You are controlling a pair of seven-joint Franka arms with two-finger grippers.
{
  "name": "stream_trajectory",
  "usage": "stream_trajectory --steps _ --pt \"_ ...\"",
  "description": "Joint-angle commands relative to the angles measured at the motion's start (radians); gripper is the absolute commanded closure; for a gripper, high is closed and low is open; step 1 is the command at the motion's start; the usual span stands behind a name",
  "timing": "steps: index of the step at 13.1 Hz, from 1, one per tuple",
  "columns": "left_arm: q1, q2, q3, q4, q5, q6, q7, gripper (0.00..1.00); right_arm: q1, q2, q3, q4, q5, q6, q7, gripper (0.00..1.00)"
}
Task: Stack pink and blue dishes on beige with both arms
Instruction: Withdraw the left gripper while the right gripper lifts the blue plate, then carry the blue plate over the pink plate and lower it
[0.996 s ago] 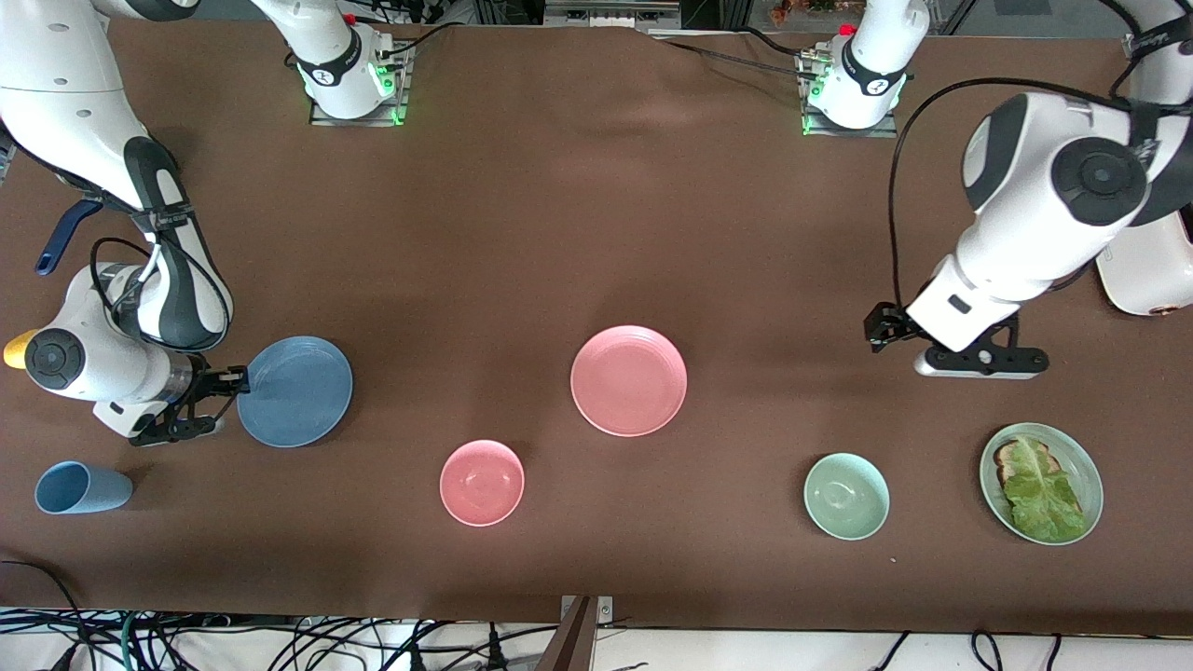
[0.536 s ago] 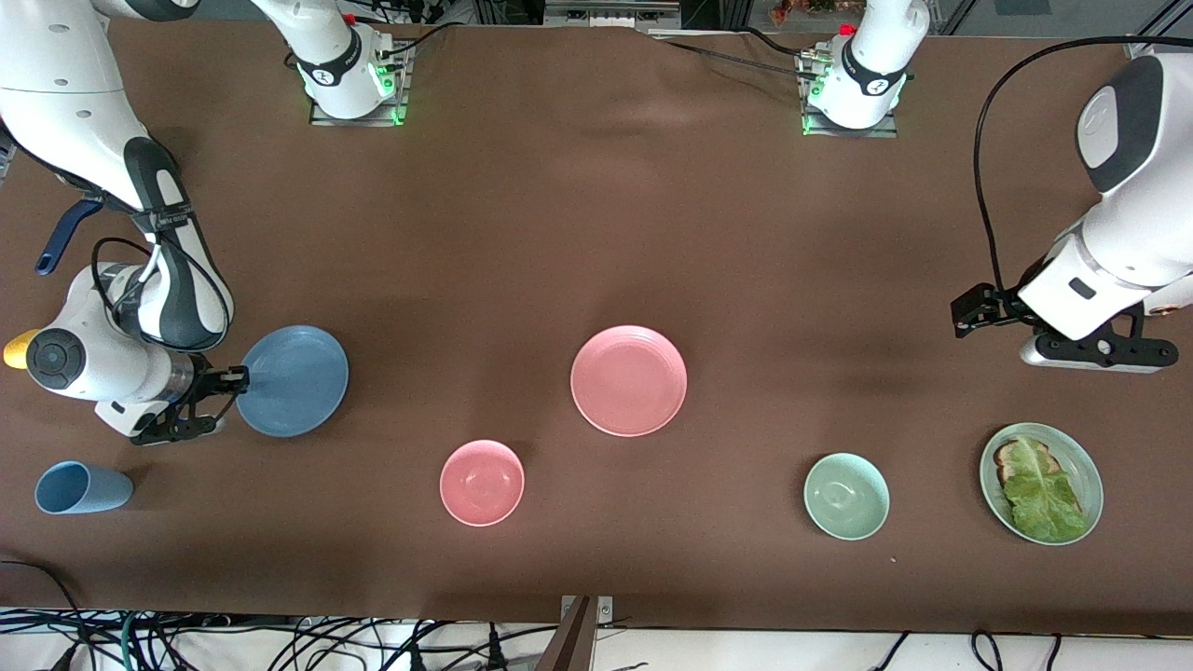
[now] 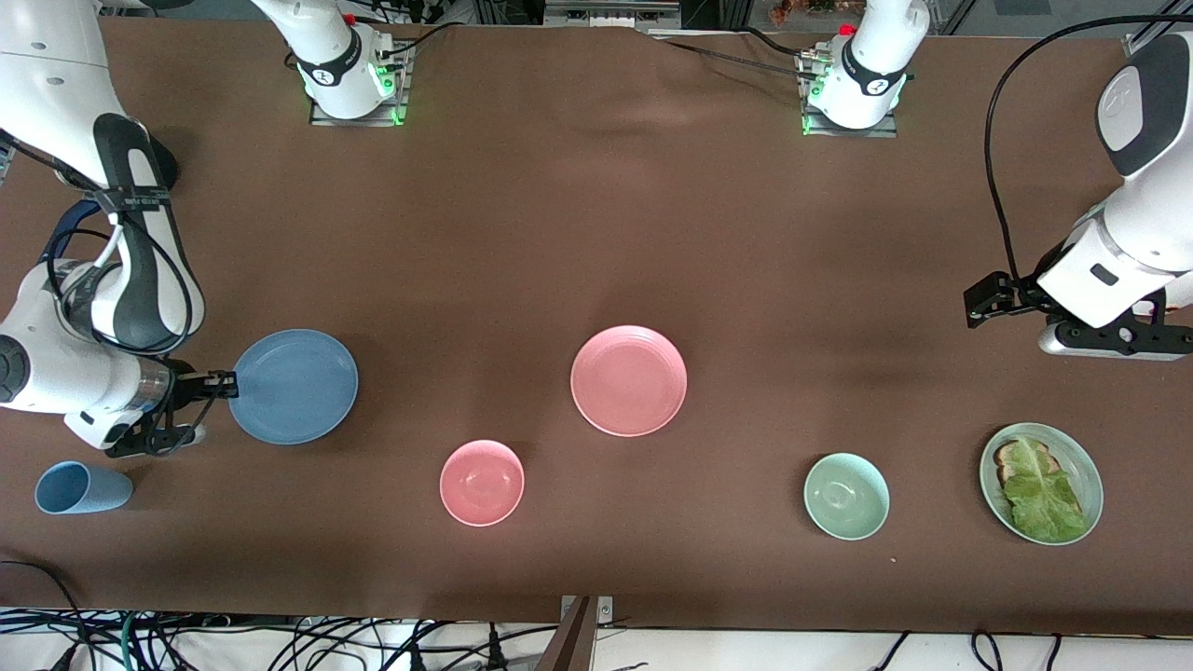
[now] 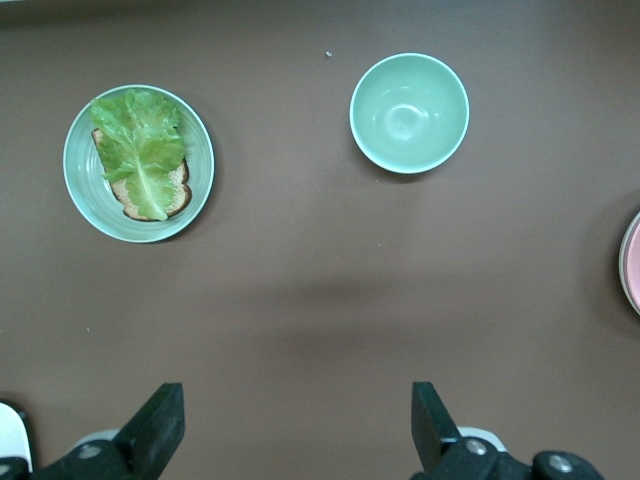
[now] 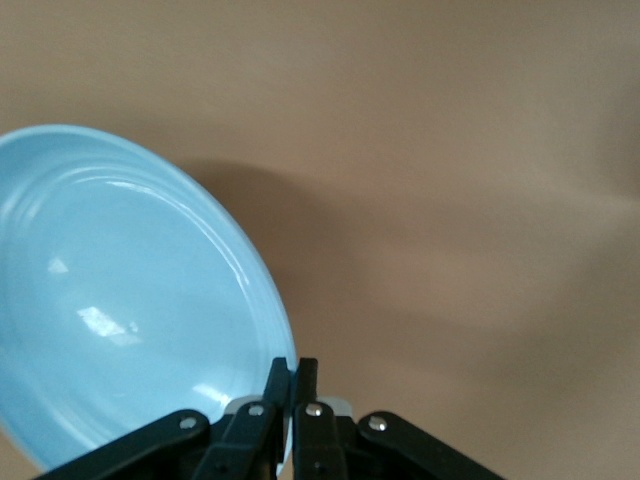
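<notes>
My right gripper (image 3: 226,381) is shut on the rim of the blue plate (image 3: 294,387) at the right arm's end of the table. In the right wrist view the blue plate (image 5: 130,300) hangs tilted from the shut gripper (image 5: 295,368), and its shadow falls on the cloth. The pink plate (image 3: 629,380) lies flat mid-table, and its edge (image 4: 633,265) just shows in the left wrist view. My left gripper (image 4: 297,398) is open wide with nothing in it, up over bare cloth at the left arm's (image 3: 1123,266) end. The beige plate is out of view.
A small pink bowl (image 3: 482,483) and a green bowl (image 3: 846,496) sit nearer the front camera than the pink plate. A pale green plate with lettuce (image 3: 1041,483) lies below the left arm. A light blue cup (image 3: 82,487) lies on its side near the right gripper.
The left arm swung away from mid-table toward its own end. The right gripper shut on the blue plate's rim and tipped it up.
</notes>
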Motion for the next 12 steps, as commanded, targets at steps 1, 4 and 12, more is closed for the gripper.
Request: stream_trajectory --steps 1,4,12 --pt "0.009 -0.040 0.005 0.038 -0.019 -0.034 0.018 0.00 -0.007 -0.012 0.059 0.086 0.038 -0.113 0.004 1.00" --pt "0.006 -0.069 -0.004 0.034 -0.025 -0.117 0.015 0.00 -0.005 -0.014 0.165 0.116 0.055 -0.166 0.091 1.00" --pt "0.015 -0.096 0.003 0.043 -0.059 -0.193 0.022 0.00 0.252 -0.021 0.280 0.116 -0.019 -0.123 0.658 1.00"
